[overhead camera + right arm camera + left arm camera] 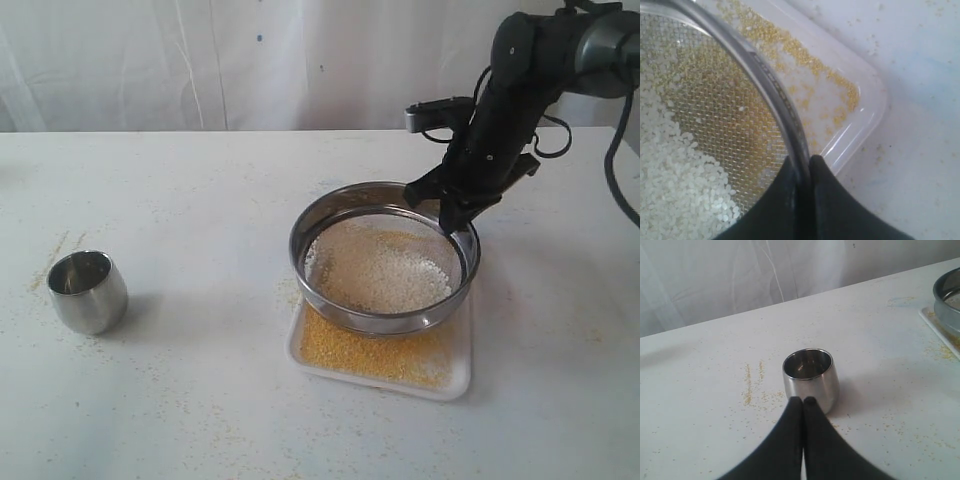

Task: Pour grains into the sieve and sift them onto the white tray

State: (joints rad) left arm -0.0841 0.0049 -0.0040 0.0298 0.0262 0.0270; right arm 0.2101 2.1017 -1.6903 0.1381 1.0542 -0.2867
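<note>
Steel rim pinched between narrow jaws: my right gripper (802, 162) holds the sieve (765, 75) by its far right edge, one finger inside the rim, one outside. My left gripper (803, 400) is closed flat on nothing, in front of the small steel cup (810, 375) near the counter's left edge.

Position: the sieve is directly over the white tray (455, 385), right of the counter's (200, 400) middle. Whether it rests on the tray or hangs just above, I cannot tell.

Grains (380, 265): a pale, coarser heap lies on the mesh; a fine golden layer covers the tray beneath. Strays dot the counter around the cup and tray.

Handling, my judgement:
- Sieve: stiff, light, but polished and slick. An edge pinch lets it pivot under the load, so I would shake gently and level.
- Mesh: thin, dents easily. Rim only.
- Grains: loose, free-flowing, quick to spill over the tray's low lip.
- Tray: light plastic by its look, likely to slide if nudged.

Writing: a faint mark on the rim band, unreadable. No brand or label elsewhere.
</note>
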